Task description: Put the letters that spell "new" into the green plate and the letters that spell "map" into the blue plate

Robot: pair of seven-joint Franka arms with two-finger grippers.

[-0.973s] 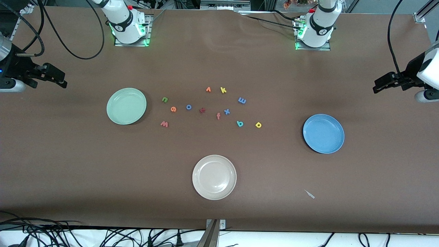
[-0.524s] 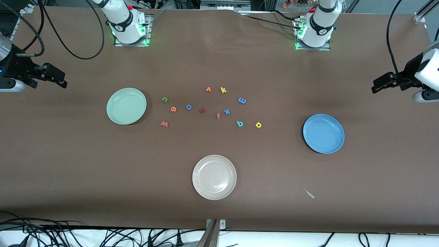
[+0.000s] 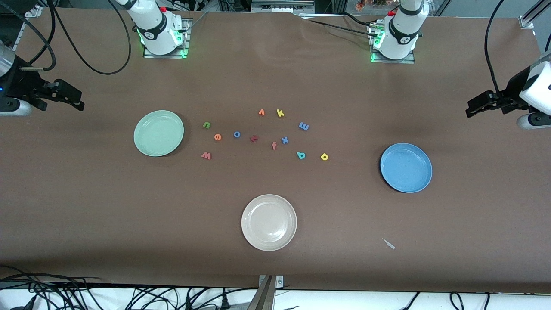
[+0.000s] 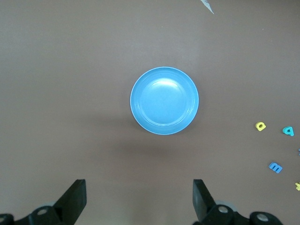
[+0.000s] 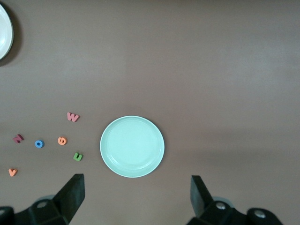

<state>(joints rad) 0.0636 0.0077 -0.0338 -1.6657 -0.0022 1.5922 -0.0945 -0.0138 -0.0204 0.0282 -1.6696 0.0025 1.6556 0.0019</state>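
Letters lie loose on the table (image 3: 275, 267) in the front view, between the green plate (image 3: 159, 133) and the blue plate (image 3: 406, 167), none in a plate yet. My chosen landmark is the green plate. Just beside it, toward the left arm's end, sit the n (image 3: 207, 125), e (image 3: 218, 137) and w (image 3: 206, 155), the w nearest the camera. Well apart from it, closer to the blue plate, lie the m (image 3: 304, 126), p (image 3: 301, 155) and a (image 3: 324, 156). The m's long axis runs along the table's length; the p's stem points roughly away from the camera. A beige plate (image 3: 269, 222) sits nearer the camera than both.

Since a second ago my left tool (image 3: 478, 107) has barely moved at its end of the table; my right tool (image 3: 71, 99) has not moved and waits. No letter has shifted, so the sorting has not begun.

From the left wrist, my left tool (image 4: 139, 199) stands wide apart and empty, high over bare table beside the blue plate (image 4: 164, 101), with a (image 4: 260, 126), p (image 4: 288, 131) and m (image 4: 275, 167) off to one edge.

From the right wrist, my right tool (image 5: 136, 194) is likewise spread and empty, over the table next to the green plate (image 5: 132, 146); n (image 5: 78, 156), e (image 5: 62, 140) and w (image 5: 72, 116) cluster close to its rim.
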